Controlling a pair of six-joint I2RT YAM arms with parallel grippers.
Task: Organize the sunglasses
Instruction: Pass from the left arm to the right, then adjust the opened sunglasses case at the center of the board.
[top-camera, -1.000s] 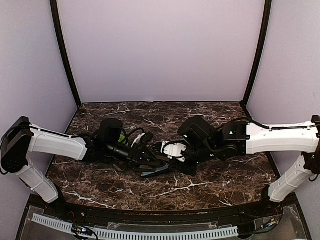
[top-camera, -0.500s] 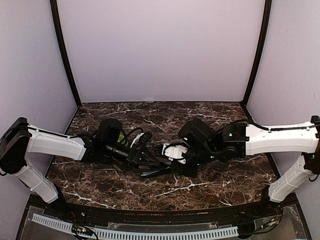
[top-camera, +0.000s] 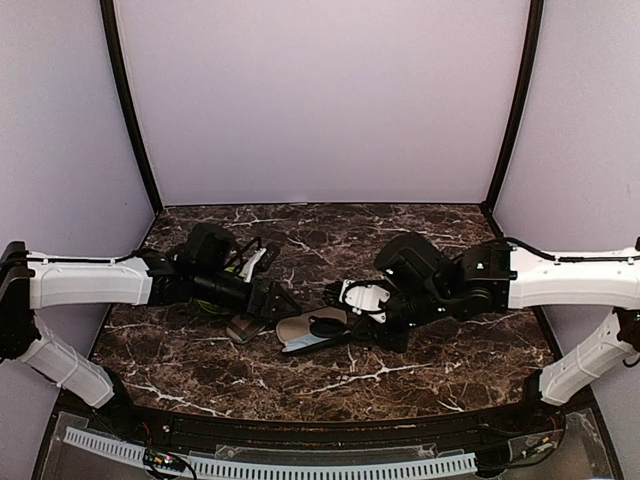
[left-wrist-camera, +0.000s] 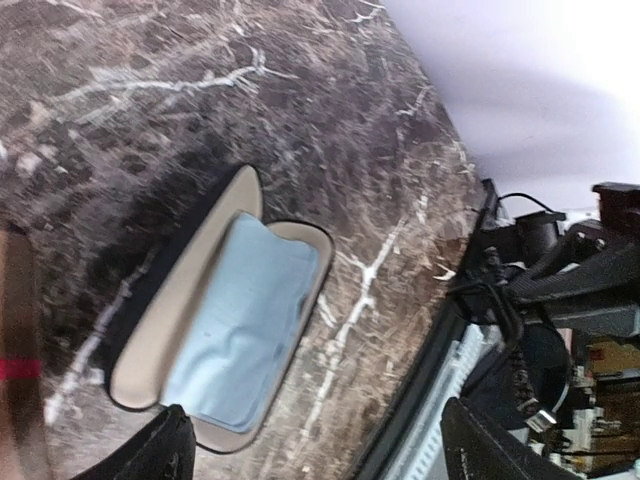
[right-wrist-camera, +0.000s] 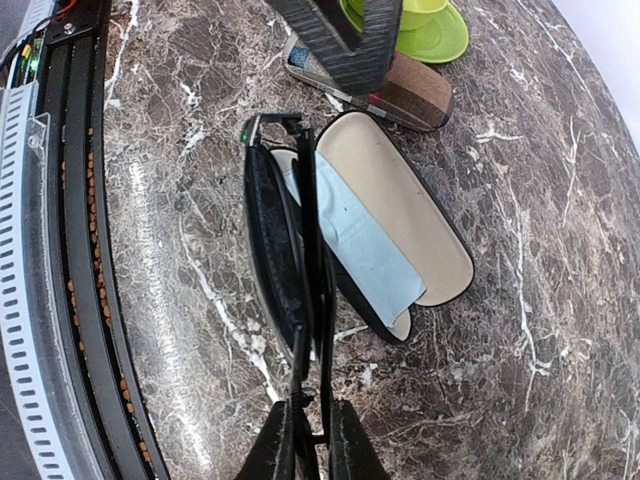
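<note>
Right pincer (right-wrist-camera: 311, 445) grips the folded sunglasses (right-wrist-camera: 272, 250) narrowly, edge-on over the open case (right-wrist-camera: 400, 190) (blue cloth (right-wrist-camera: 360, 240) inside) on the bench (right-wrist-camera: 520, 330); placing step, likely needing a lowering into the case before release.

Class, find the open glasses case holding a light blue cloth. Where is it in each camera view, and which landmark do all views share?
Top external: open case lies just below the picture's middle.
Left wrist: open case fills the lower left.
Right wrist: open case sits centre, partly behind the sunglasses that the right gripper holds.
Shared landmark: the white slotted cable tray along the table near edge.
</note>
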